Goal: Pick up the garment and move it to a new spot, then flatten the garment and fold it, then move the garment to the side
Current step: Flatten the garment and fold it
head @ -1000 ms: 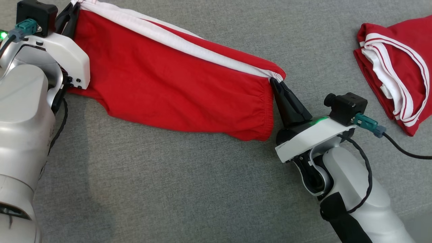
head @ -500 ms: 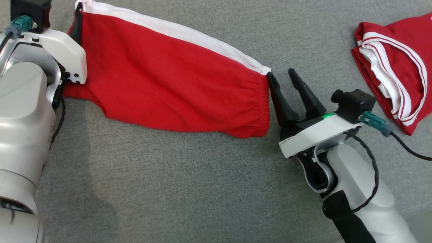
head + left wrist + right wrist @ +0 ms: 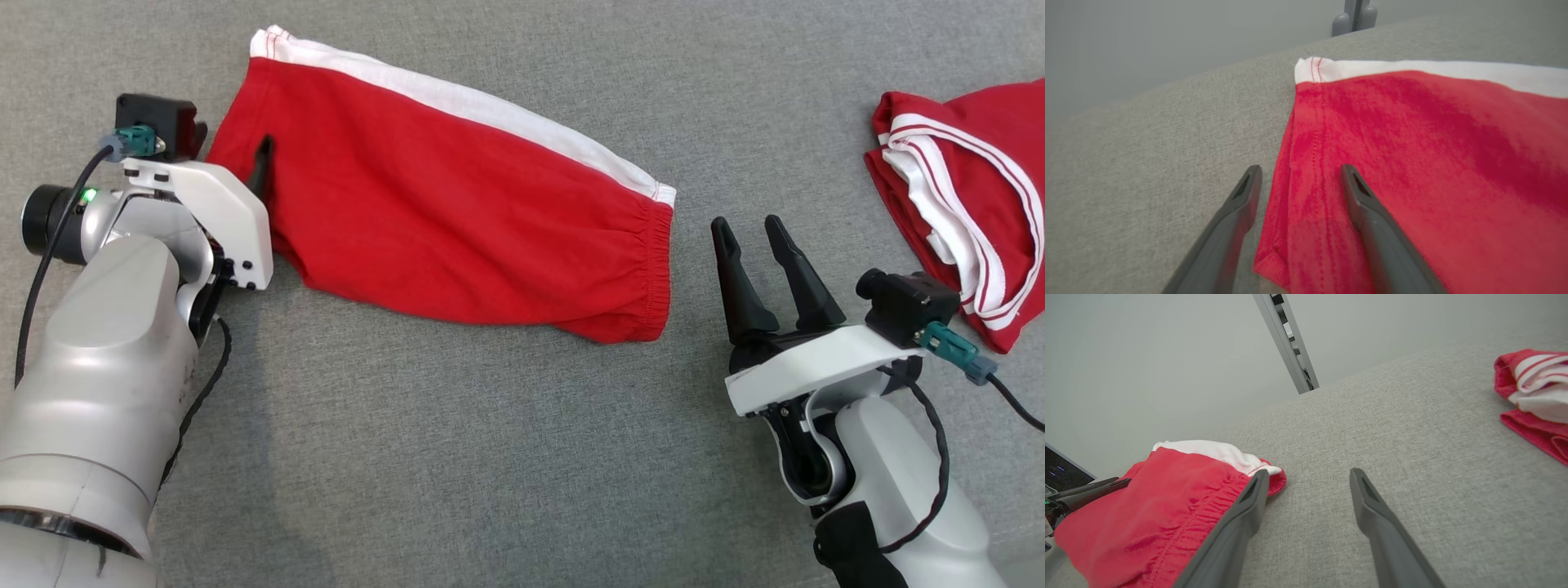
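Judging the shorts (image 3: 457,212) flat, you should pinch matching corners to fold (left end effector (image 3: 1299,167) astride the hem (image 3: 1306,143), right end effector (image 3: 744,222) beside the waistband (image 3: 653,261), both spread, empty).

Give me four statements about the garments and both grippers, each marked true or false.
1. The right gripper is open and apart from the red garment. True.
2. The red garment hangs in the air. False: it lies spread on the grey surface.
3. The left gripper is shut on the red garment. False: its jaws stand open, astride the garment's edge.
4. A second red and white garment lies to the right gripper's right. True.
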### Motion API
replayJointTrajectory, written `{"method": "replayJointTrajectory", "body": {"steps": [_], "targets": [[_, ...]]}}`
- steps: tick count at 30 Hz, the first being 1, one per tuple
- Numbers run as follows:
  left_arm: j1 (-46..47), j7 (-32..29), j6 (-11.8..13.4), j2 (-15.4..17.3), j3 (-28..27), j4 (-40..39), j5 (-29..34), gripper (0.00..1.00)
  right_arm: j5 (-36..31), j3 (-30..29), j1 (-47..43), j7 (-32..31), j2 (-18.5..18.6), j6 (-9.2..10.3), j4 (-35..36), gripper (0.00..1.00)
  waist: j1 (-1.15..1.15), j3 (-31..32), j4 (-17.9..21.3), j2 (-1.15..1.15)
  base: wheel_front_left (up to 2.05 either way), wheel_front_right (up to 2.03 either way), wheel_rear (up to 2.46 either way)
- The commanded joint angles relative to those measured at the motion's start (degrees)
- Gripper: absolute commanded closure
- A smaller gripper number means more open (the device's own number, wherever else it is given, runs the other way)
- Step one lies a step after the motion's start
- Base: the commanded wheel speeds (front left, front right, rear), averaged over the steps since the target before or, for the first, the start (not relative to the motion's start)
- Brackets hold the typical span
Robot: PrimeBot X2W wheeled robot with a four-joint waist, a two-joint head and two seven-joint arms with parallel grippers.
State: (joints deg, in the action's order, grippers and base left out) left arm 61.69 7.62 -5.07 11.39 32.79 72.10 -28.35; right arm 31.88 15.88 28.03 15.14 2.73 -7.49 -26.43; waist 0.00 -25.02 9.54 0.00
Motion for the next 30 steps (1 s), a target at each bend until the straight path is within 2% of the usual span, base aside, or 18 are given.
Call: {"method": "replayJointTrajectory", "body": {"steps": [1, 5, 6, 7, 8, 10, 17, 20, 30], "targets": [[-0.3, -1.5, -0.4, 0.2, 0.4, 0.4, -0.1, 0.00, -0.2, -0.3, -0.5, 0.0, 0.4, 0.00, 0.2, 0.00, 0.00, 0.3, 0.0, 0.00, 0.00, 0.00, 0.00], [-1.7, -6.4, -0.1, 0.5, 0.4, 1.3, -0.9, 0.00, -0.6, -0.5, -0.8, 0.0, 0.4, 0.00, 0.2, 0.00, 0.00, 0.7, 0.5, 0.00, 0.00, 0.00, 0.00], [-2.2, -7.1, 0.0, 0.7, 0.4, 1.5, -1.1, 0.16, -0.6, -0.3, -0.8, 0.0, 0.4, 0.00, 0.2, 0.00, 0.00, 0.8, 0.7, 0.00, 0.00, 0.00, 0.00], [-2.7, -7.6, 0.1, 0.8, 0.4, 1.6, -1.3, 0.90, -0.4, -0.2, -0.8, 0.0, 0.4, 0.00, 0.3, 0.00, 0.00, 1.1, 0.9, 0.00, 0.00, 0.00, 0.00], [-3.4, -8.3, -0.1, 0.8, 0.5, 1.7, -1.4, 1.00, -0.3, -0.1, -0.9, 0.0, 0.4, 0.00, 0.3, 0.00, 0.00, 1.4, 1.1, 0.00, 0.00, 0.00, 0.00], [-4.5, -8.6, -0.4, 0.5, 0.3, 1.9, -1.9, 1.00, -0.1, -0.3, -1.3, 0.0, 0.4, 0.00, 0.1, 0.00, 0.00, 2.3, 1.2, 0.00, 0.00, 0.00, 0.00], [-9.0, -3.9, 0.4, -0.3, -0.9, 1.8, -3.8, 1.00, -1.6, -1.2, -3.7, 0.0, 0.4, 0.00, -2.0, 0.00, 0.00, 7.7, 0.4, 0.00, 0.00, 0.00, 0.00], [-14.2, -0.3, 1.0, -1.2, -1.7, 1.8, -5.1, 1.00, -3.3, -2.1, -6.3, 0.0, 0.4, 0.00, -3.5, 0.00, 0.00, 12.4, -0.7, 0.00, 0.00, 0.00, 0.00], [-25.5, 6.4, 2.8, -3.9, -3.8, 1.2, -7.9, 1.00, -5.3, -2.2, -11.8, 0.0, 0.4, 0.00, -5.3, 0.00, 0.00, 19.1, -2.7, 0.00, 0.00, 0.00, 0.00]]}}
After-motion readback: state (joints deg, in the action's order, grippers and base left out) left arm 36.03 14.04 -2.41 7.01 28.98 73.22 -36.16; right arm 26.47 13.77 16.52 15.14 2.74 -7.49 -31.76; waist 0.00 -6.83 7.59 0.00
